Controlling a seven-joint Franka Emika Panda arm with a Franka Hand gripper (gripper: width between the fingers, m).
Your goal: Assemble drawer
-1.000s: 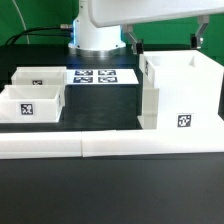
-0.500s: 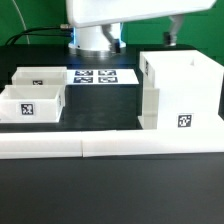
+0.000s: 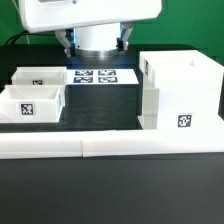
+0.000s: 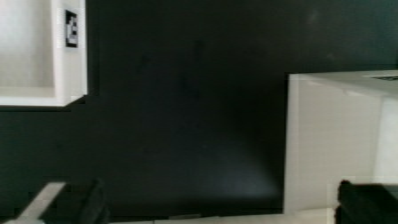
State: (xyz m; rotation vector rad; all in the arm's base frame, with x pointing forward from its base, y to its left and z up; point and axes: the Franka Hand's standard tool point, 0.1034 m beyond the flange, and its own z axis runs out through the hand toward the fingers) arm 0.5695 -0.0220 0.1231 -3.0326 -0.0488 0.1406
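The large white hollow case (image 3: 181,95) stands on the exterior view's right, with a tag low on its front. Two small white trays lie on the left: the front one (image 3: 34,104) with a tag, the other (image 3: 38,77) just behind it. My arm's white body (image 3: 90,12) hangs high over the back middle, well above all parts. In the wrist view my gripper (image 4: 217,205) is open and empty, with its dark fingertips (image 4: 71,205) far apart over black table. A tagged white part (image 4: 36,55) and another white part (image 4: 347,130) show there; I cannot tell which they are.
The marker board (image 3: 100,77) lies flat in front of the robot's base (image 3: 96,40). Long low white border bars (image 3: 110,148) run along the front of the black table, between the camera and the parts.
The arm has swung towards the exterior view's left, away from above the case. The case, the trays and the marker board have not moved.
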